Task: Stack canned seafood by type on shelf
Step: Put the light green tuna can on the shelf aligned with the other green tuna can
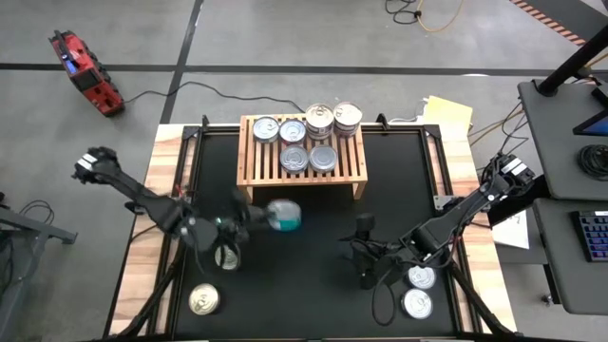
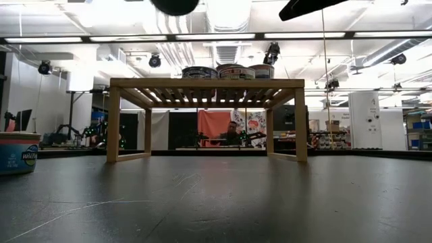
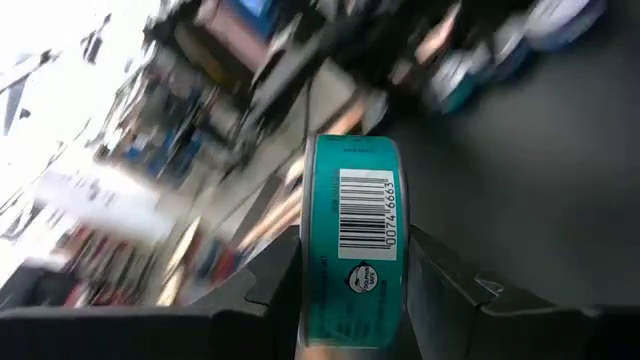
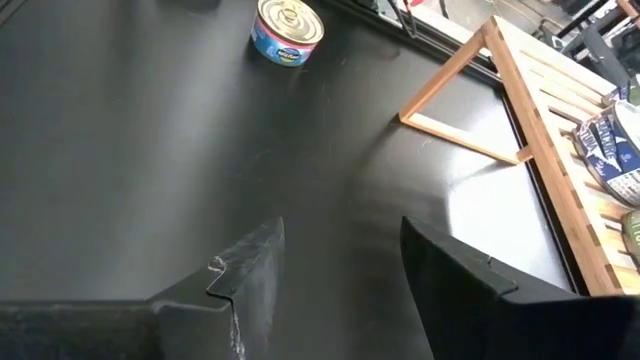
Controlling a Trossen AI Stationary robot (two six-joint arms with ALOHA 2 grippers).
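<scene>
1 teal can [image 3: 353, 255] sideways in left tool [image 3: 350, 275]

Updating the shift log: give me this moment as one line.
left hand: shut on teal can, carried near shelf | right hand: open, empty, over mat | shelf: six cans | mat: four loose cans

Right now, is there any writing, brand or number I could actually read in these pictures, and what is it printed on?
"0074 6663", beside the barcode on the teal can held in the left gripper; digits slightly soft.
Round logo under that barcode: too small to read.
White lettering on the blue can in the low view: blurred, unreadable.
Labels on the cans on the shelf: too small.
</scene>
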